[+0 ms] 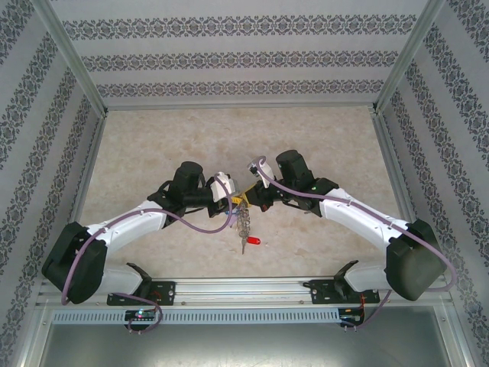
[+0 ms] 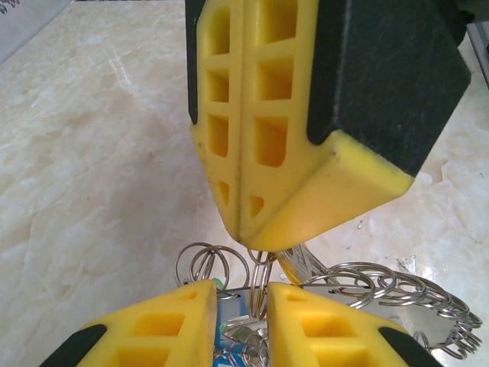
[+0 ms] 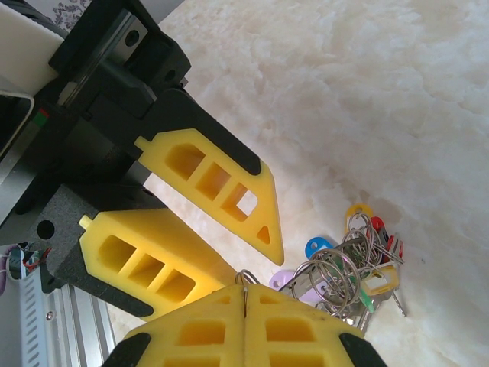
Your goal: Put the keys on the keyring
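Keyring (image 3: 348, 264) loop pinched between closed right fingers (image 3: 298, 329); left fingers (image 2: 153, 329) narrowly apart astride it, clamp unclear. Threading step; next calls for parting coil without slip

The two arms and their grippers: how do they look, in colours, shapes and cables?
Both the left arm and the right arm have white links with bulky black joint housings. A purple cable runs along each. The left gripper and right gripper carry yellow wedge-shaped fingers with rectangular cut-outs and black backs. A green light shows on the right arm.
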You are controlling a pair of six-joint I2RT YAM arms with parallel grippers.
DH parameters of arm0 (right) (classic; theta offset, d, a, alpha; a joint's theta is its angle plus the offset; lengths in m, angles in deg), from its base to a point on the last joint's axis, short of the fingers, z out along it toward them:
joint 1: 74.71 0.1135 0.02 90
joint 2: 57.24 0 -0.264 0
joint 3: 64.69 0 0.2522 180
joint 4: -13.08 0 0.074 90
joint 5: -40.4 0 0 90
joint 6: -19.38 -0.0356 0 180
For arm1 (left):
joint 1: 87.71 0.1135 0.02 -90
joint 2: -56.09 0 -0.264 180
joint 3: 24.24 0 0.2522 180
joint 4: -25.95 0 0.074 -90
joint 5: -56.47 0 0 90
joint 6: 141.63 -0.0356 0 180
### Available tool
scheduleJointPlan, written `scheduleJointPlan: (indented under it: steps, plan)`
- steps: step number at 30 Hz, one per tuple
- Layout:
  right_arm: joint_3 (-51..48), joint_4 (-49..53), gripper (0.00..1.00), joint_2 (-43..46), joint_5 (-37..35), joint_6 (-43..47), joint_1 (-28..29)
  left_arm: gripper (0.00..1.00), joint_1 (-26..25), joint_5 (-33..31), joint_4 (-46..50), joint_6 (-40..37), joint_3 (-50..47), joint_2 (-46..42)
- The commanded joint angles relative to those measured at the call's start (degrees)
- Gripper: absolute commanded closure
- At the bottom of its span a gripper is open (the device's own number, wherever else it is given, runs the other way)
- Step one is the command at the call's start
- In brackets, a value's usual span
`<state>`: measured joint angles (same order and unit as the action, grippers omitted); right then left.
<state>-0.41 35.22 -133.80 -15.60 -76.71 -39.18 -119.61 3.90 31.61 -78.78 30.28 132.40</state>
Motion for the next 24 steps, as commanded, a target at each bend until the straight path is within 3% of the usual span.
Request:
scheduleJointPlan:
  steps: [1, 7, 11, 24]
  plan:
    - [2.3, -0.9, 1.0, -0.1, 2.5, 0.5, 0.9, 0.77, -1.0, 0.9, 1.1, -1.6, 2.0, 1.0]
    - [2.1, -0.7, 1.0, -0.2, 2.6, 0.7, 1.0, 0.86, -1.1, 1.1, 1.2, -1.8, 2.5, 1.5]
    - [1.9, -0.1, 1.0, 0.3, 1.6, 1.0, 1.0, 1.0, -1.1, 1.0, 0.5, -1.3, 2.0, 1.3]
    - [-3.6, -1.9, 1.0, 2.1, -1.4, -2.0, -1.7, 1.0, -1.2, 0.0, -12.1, 6.8, -4.4, -0.6]
